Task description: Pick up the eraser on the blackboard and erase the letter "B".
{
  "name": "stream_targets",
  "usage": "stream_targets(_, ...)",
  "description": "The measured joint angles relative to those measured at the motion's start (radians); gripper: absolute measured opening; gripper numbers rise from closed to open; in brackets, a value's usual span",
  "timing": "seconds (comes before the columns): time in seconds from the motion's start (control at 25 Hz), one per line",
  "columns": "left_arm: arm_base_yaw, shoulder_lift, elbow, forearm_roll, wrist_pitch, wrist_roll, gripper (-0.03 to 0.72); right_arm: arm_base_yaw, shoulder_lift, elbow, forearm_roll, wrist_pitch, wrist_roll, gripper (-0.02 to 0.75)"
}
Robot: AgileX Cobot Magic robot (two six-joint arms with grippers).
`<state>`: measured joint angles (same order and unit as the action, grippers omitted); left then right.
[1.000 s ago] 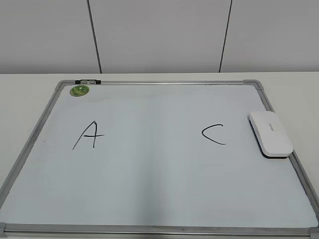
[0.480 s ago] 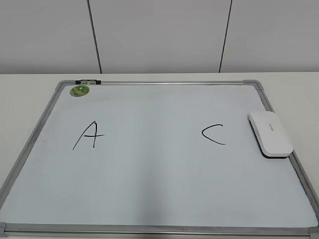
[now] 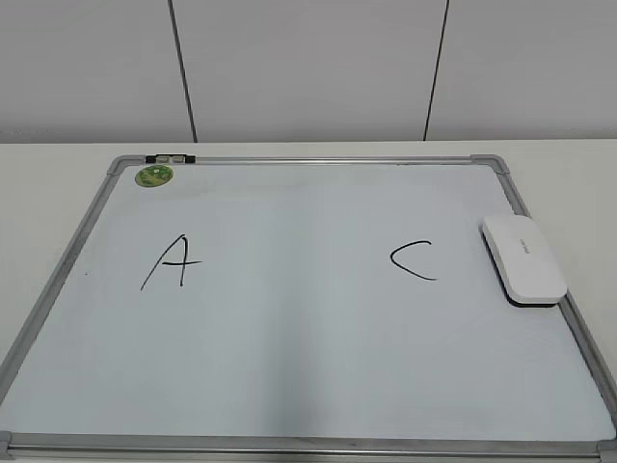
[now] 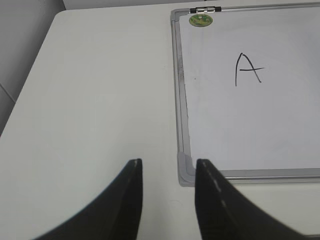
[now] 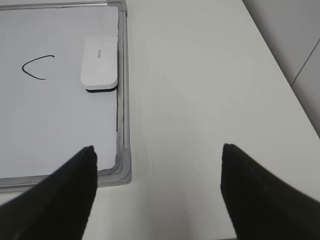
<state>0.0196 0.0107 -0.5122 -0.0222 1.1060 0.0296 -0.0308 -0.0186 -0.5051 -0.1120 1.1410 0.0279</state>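
A white table (image 3: 39, 174) fills the lower two thirds of the exterior view, under a pale panelled wall (image 3: 308, 68) across the top. Nearly all of the tabletop there is taken by the blackboard (image 3: 299, 376), a white dry-erase surface in a silver frame with grey corner caps, lying flat with its near edge along the bottom of the frame. Between the two letters on it, the middle of the board shows only bare white, and no letter "B" can be made out in any view. In the left wrist view the left gripper (image 4: 167, 170) enters from the bottom centre, its two dark fingers (image 4: 131, 200) set at a narrow gap with nothing between them, hovering over the table just beside the board's near left corner cap. In the right wrist view the right gripper (image 5: 157, 155) enters from the bottom, its dark fingers (image 5: 75, 190) spread wide and empty; one finger overlaps the board's near right corner in the picture and the other stands over bare table. The eraser (image 3: 523, 258), a flat white block with a dark underside, lies on the board at the right of the exterior frame, its long side along the right frame rail and just beside it; neither gripper touches it. A black "A" (image 3: 172, 261) sits in the left half of the board and a black "C" (image 3: 414, 260) in the right half, near the eraser's left. A small round green sticker (image 3: 154, 176) marks the board's upper left corner, next to a small black and silver clip (image 3: 170, 158) on the top rail.
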Motion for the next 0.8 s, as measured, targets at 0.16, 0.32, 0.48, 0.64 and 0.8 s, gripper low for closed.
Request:
stream_targets(0.16, 0.0, 0.0, 0.0, 0.0, 0.0, 0.0, 0.249, 0.0, 0.0, 0.0, 0.0, 0.0, 0.0, 0.592)
stream_targets(0.32, 0.0, 0.0, 0.0, 0.0, 0.0, 0.0, 0.249, 0.0, 0.0, 0.0, 0.0, 0.0, 0.0, 0.592)
stream_targets(0.48, 0.0, 0.0, 0.0, 0.0, 0.0, 0.0, 0.249, 0.0, 0.0, 0.0, 0.0, 0.0, 0.0, 0.592)
stream_targets(0.64, 0.0, 0.0, 0.0, 0.0, 0.0, 0.0, 0.249, 0.0, 0.0, 0.0, 0.0, 0.0, 0.0, 0.592)
stream_targets(0.8, 0.0, 0.0, 0.0, 0.0, 0.0, 0.0, 0.249, 0.0, 0.0, 0.0, 0.0, 0.0, 0.0, 0.592)
